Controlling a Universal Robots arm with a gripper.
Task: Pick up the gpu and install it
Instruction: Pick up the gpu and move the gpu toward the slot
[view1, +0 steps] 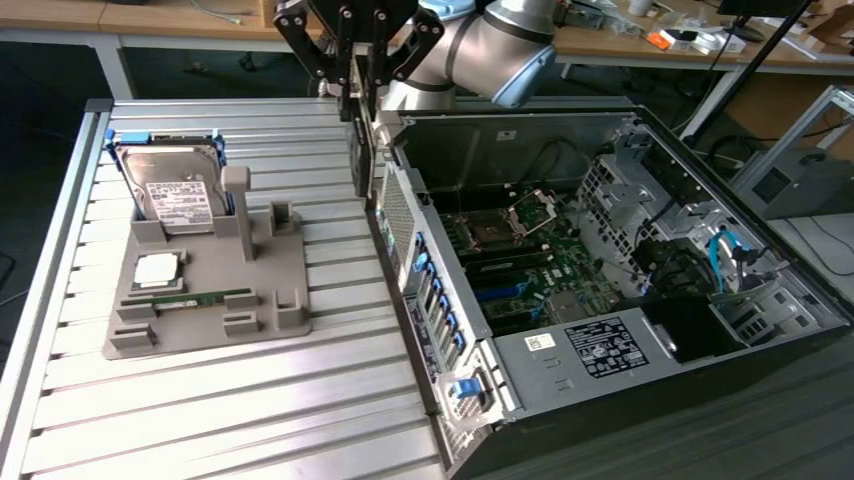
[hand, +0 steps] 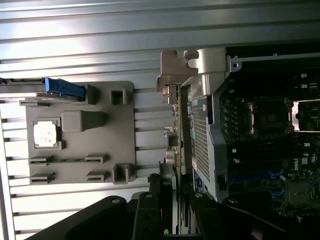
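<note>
Our hand (hand: 175, 205) is closed narrowly on the gpu (view1: 360, 150), which hangs upright at the open case's (view1: 400, 215) wall, off the worktop (view1: 200, 400). We judge transport underway; seating calls for lining it with a motherboard (view1: 534, 260) slot beyond

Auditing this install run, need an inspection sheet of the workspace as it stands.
Surface: ribbed metal table, carrying fixture and case.
Job's things: thin green-and-black gpu card with silver bracket, hanging edge-on by the perforated wall of the open black computer case, not seated.
Clutter: grey plastic fixture holding silver hard drive, square silver processor chip, narrow green RAM stick.
Grippers: black gripper shut on the gpu card.
Cables: blue cables inside the case.
Surroundings: wooden benches with small items behind.
</note>
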